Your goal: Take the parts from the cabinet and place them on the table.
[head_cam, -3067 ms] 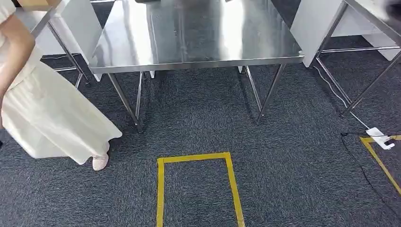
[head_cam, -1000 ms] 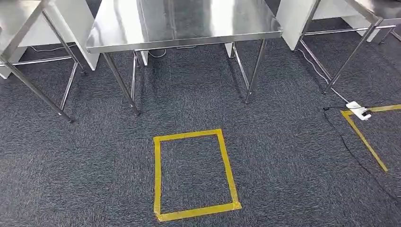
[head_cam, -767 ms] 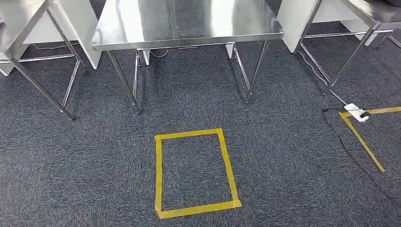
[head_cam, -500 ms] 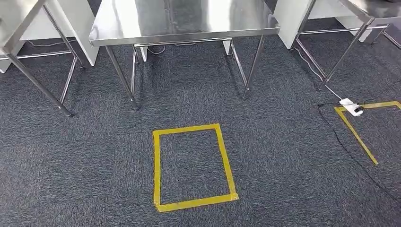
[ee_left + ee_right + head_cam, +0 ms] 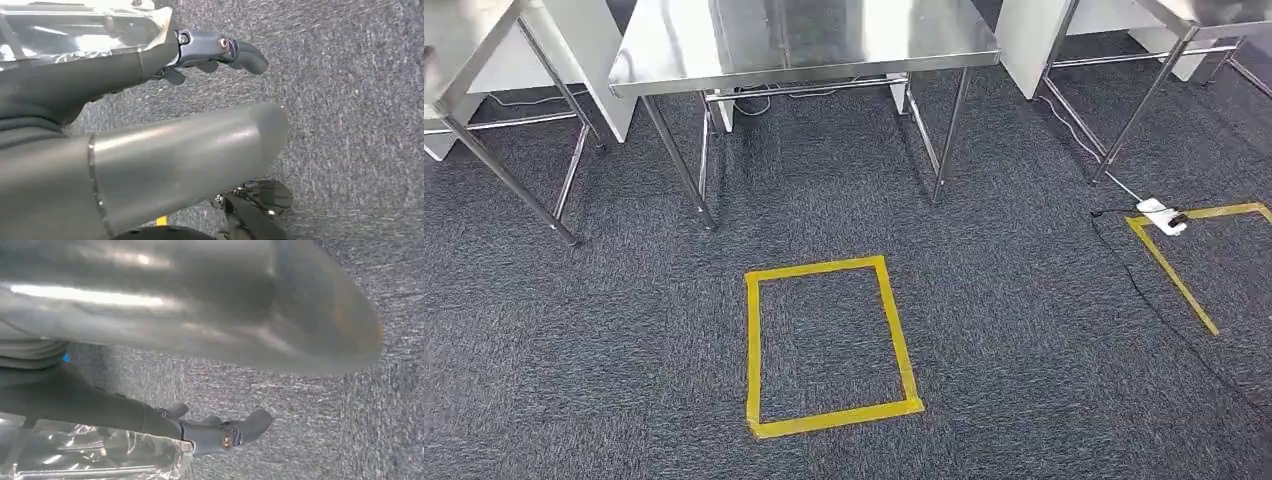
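Each hand is open and empty, with its own clear plastic cover beside its fingers. Bags look light, crinkly, slippery (parts unclear); hold the bunched plastic firmly.

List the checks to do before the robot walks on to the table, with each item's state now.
1. Left hand holds a part: no.
2. Right hand holds a part: no.
3. Table ahead, visible top bare for placing: ok.
4. Carpet between tape box and table free of things: ok.
5. Cable lies off to the right, outside the straight path: ok.
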`<action>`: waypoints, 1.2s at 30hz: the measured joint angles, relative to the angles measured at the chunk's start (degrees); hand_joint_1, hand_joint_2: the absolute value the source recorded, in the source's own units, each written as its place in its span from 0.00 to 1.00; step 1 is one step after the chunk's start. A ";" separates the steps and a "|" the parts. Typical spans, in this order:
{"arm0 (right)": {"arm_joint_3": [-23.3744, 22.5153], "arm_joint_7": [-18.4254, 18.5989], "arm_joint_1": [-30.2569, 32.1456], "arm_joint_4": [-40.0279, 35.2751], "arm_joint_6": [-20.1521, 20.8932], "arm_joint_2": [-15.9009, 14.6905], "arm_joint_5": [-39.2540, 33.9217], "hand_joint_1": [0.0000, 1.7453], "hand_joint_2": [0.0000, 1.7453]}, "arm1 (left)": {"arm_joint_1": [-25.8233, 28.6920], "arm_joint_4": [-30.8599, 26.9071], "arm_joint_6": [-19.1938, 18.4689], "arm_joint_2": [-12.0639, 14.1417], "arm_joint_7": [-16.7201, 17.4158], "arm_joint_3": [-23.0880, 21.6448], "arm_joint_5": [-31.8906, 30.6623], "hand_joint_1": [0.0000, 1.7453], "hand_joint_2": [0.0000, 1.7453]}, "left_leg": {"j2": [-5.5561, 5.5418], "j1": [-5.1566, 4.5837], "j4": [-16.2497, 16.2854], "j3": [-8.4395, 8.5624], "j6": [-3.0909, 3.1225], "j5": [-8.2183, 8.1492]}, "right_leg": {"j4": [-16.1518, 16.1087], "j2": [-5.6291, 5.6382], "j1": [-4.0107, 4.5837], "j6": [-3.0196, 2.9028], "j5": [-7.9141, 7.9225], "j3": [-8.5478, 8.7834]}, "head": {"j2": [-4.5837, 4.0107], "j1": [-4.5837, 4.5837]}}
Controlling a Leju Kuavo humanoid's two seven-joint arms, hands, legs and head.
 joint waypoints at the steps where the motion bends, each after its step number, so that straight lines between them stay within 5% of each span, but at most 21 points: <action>1: 0.00 -0.02 -0.03 0.02 0.02 0.22 0.00 0.00 0.00 | -0.06 0.00 0.00 0.18 0.00 0.00 0.00 0.00 0.00 | -0.18 -0.20 -1.87 1.26 0.46 -1.02 | 0.02 -0.02 0.10 0.37 0.21 -0.32 | 0.00 0.18; 4: 0.02 -0.13 -0.23 0.00 0.07 0.26 -0.15 0.00 0.00 | 0.00 0.00 0.00 0.22 -0.11 0.00 -0.02 0.00 0.00 | -0.08 -0.82 -2.36 0.57 0.71 -0.69 | -0.14 -0.03 -0.04 1.37 0.84 -0.77 | 0.00 0.15; 6: 0.02 -0.13 -0.23 0.00 0.20 0.11 -0.13 0.00 0.00 | -0.06 0.02 0.00 0.09 -0.11 0.00 -0.02 0.00 0.00 | 0.32 -0.14 -4.30 1.05 1.60 0.76 | 0.35 -0.04 0.44 1.88 0.40 -1.24 | 0.00 0.26; 9: 0.13 -0.13 -0.21 0.00 0.39 0.02 0.11 0.00 0.00 | -0.11 0.02 0.02 0.04 -0.11 0.04 -0.02 0.00 0.00 | 0.47 -0.37 -4.71 0.31 2.30 1.57 | 11.82 0.12 0.40 0.79 -5.62 -6.76 | 0.00 0.83; 11: 0.22 -0.13 -0.09 0.00 0.42 -0.02 0.26 0.00 0.00 | -0.03 0.02 0.02 0.00 -0.11 0.09 -0.02 0.00 0.00 | 0.55 -0.46 -4.58 -0.23 2.15 1.91 | 18.42 0.13 0.37 1.30 -7.49 -9.48 | 0.00 1.03; 13: 0.26 -0.11 0.00 0.00 0.42 -0.15 0.35 0.00 0.00 | 0.00 0.02 0.02 -0.07 -0.11 0.17 -0.02 0.00 0.00 | 0.53 -0.39 -4.17 -0.57 1.98 2.01 | 13.51 0.11 0.14 2.60 -5.07 -6.38 | 0.00 1.16; 15: 0.31 -0.11 -0.10 0.00 0.42 -0.22 0.39 0.00 0.00 | -0.02 0.02 0.02 -0.13 -0.11 0.17 -0.04 0.00 0.00 | 0.51 -0.29 -3.14 -1.05 1.58 1.81 | 2.17 0.08 -0.40 3.75 -1.30 -0.15 | 0.00 1.46; 16: 0.31 -0.11 -0.18 0.00 0.42 -0.15 0.39 0.00 0.00 | -0.04 0.00 0.02 -0.07 -0.11 0.18 -0.04 0.00 0.00 | 0.55 -0.66 -2.42 -1.51 1.15 1.56 | -0.19 0.05 -0.36 3.48 -1.41 0.52 | 0.00 1.69; 17: 0.31 -0.09 -0.23 0.00 0.42 -0.13 0.33 0.00 0.00 | -0.08 0.00 0.04 -0.07 -0.07 0.20 -0.04 0.00 0.00 | 0.52 -0.86 -1.93 -1.81 0.78 1.37 | 0.03 0.42 -0.03 2.60 -0.96 0.18 | 0.00 1.66; 19: 0.31 -0.11 -0.04 0.00 0.44 -0.09 0.13 0.00 0.00 | -0.04 0.00 0.07 -0.07 -0.04 0.20 -0.02 0.00 0.00 | 0.47 -0.70 -2.01 -1.90 0.37 1.66 | 0.27 0.38 0.23 2.09 -0.86 -0.02 | 0.00 1.53; 21: 0.31 -0.20 -0.08 0.00 0.53 -0.07 -0.11 0.00 0.00 | 0.05 0.00 0.07 -0.04 -0.04 0.22 -0.02 0.00 0.00 | 0.32 -0.21 -1.41 -2.22 -0.20 1.28 | 0.04 0.23 -0.54 1.14 -0.26 0.06 | 0.00 1.62; 22: 0.31 -0.33 -0.14 0.00 0.61 -0.09 -0.18 0.00 0.00 | 0.04 0.00 0.07 -0.04 -0.07 0.22 -0.02 0.00 0.00 | 0.24 -0.18 0.36 -3.01 -0.54 -0.63 | 0.05 0.24 -0.50 0.73 -0.02 0.11 | 0.00 1.42; 24: 0.31 -0.44 -0.13 0.00 0.83 -0.18 -0.15 0.00 0.00 | 0.04 0.02 0.07 -0.04 -0.04 0.22 -0.02 0.00 0.00 | 0.21 0.07 9.38 -6.86 -1.17 -6.19 | 0.11 0.15 -0.40 0.26 0.32 -0.47 | 0.00 1.29; 26: 0.31 -0.44 0.04 0.00 0.92 -0.18 -0.13 0.00 0.00 | 0.17 0.02 0.07 -0.11 -0.04 0.22 -0.04 0.00 0.00 | 0.23 0.25 16.50 -9.75 -1.45 -8.54 | 0.15 0.07 -0.32 0.28 0.50 -0.89 | 0.00 1.29; 28: 0.31 -0.44 0.09 0.00 0.92 -0.15 -0.13 0.00 0.00 | 0.28 0.02 0.07 -0.11 -0.04 0.22 -0.04 0.00 0.00 | 0.23 0.28 13.12 -7.60 -1.26 -5.69 | 0.15 0.08 -0.38 0.40 0.57 -0.85 | 0.00 1.22; 30: 0.33 -0.44 0.02 0.00 0.92 -0.07 -0.11 0.00 0.00 | 0.24 0.02 0.07 -0.09 -0.04 0.22 -0.04 0.00 0.00 | 0.22 0.27 2.76 -1.95 -0.65 -0.79 | 0.15 0.15 -0.39 0.49 0.60 -0.57 | 0.00 1.16; 31: 0.33 -0.44 0.01 0.00 0.92 0.00 -0.11 0.00 0.00 | 0.21 0.02 0.09 -0.09 -0.04 0.22 -0.04 0.00 0.00 | 0.05 0.18 -0.97 -0.06 -0.11 0.01 | 0.11 0.14 -0.41 0.55 0.63 -0.58 | 0.00 1.16; 32: 0.35 -0.44 -0.06 0.00 0.92 0.07 -0.09 0.00 0.00 | 0.12 0.02 0.11 0.00 -0.04 0.22 -0.04 0.00 0.00 | -0.02 -0.15 -2.11 0.33 0.09 -0.46 | 0.32 0.13 0.26 0.85 0.68 -0.85 | 0.00 1.25; 36: 0.35 -0.44 -0.18 0.00 0.96 0.02 -0.09 0.00 0.00 | 0.24 0.02 0.20 -0.02 -0.04 0.24 0.04 0.00 0.00 | -0.01 -0.38 -3.32 0.21 0.95 0.74 | -0.46 0.09 0.48 2.44 1.28 -1.10 | 0.00 1.18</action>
